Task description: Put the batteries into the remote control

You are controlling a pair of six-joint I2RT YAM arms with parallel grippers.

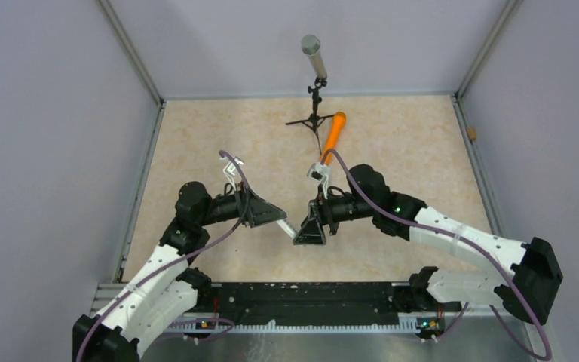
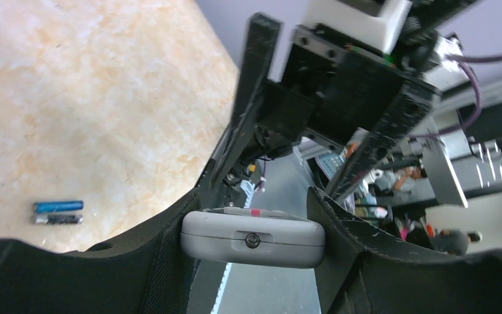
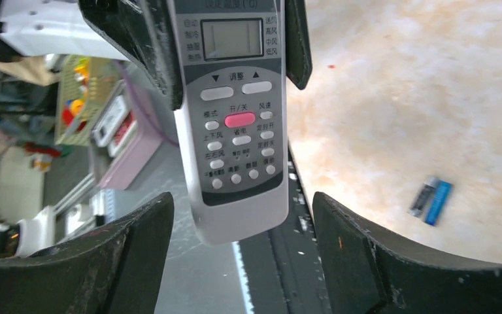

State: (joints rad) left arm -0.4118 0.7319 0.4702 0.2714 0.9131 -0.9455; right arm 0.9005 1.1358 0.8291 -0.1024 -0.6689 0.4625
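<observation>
There is one white oblong plastic remote control (image 3: pixel 235 131), and two small cylindrical batteries (image 3: pixel 438 203), one blue and one dark grey, lie on the one beige marbled counter (image 1: pixel 407 151). Toward twelve o'clock are one grey microphone (image 1: pixel 312 54) on one black tripod (image 1: pixel 315 119) and one long orange cylinder (image 1: pixel 335 132); two white-and-black robot arms (image 1: pixel 158 277) reach in from six o'clock.

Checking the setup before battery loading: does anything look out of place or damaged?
Nothing damaged or spilled. The remote control hangs in mid-air, clamped at one end by the left claw, while both batteries lie side by side on the table.
</observation>
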